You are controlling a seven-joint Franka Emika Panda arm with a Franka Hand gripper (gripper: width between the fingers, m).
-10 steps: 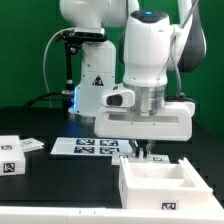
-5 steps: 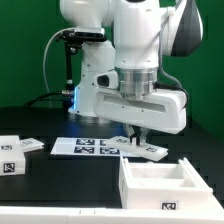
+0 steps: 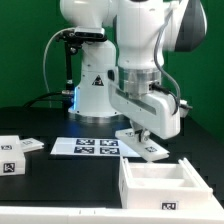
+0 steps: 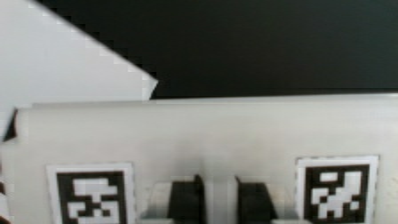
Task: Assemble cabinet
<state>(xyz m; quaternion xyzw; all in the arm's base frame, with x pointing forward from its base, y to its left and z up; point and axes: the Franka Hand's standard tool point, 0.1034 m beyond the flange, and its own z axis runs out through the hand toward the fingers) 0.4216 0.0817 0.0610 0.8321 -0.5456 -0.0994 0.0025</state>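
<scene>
From my station I see the arm (image 3: 140,40) reaching over the middle of the dark tabletop (image 3: 60,195). In the exterior view the wrist comes down from 12 o'clock and the hand is canted, sloping toward 5 o'clock. The jaws are pressed close together, with only a thin pale sliver between the two dark fingers (image 4: 178,203). That sliver is a pinched edge.

The cabinet's loose panel (image 3: 148,147) sits right under the jaws, at 6 o'clock from them in the exterior view, and is held at the fingertips. It hangs clear of the tabletop. The cabinet box (image 3: 150,197) stands open-topped at 5 o'clock from the jaws. It is near the panel, in front of it, and apart from the jaws. At 9 o'clock from the panel the marker board (image 3: 85,147) lies flat, and farther out at 9 o'clock are two small tagged white parts (image 3: 12,156) by the frame's edge.

The wrist view gives me what the exterior view cannot: the panel's broad face, with one square tag (image 4: 93,193) on one side of the fingers and a second tag (image 4: 334,186) on the other, both blurred. Only the exterior view shows the box's inner walls, the marker board's tags and the tilt of the hand.
</scene>
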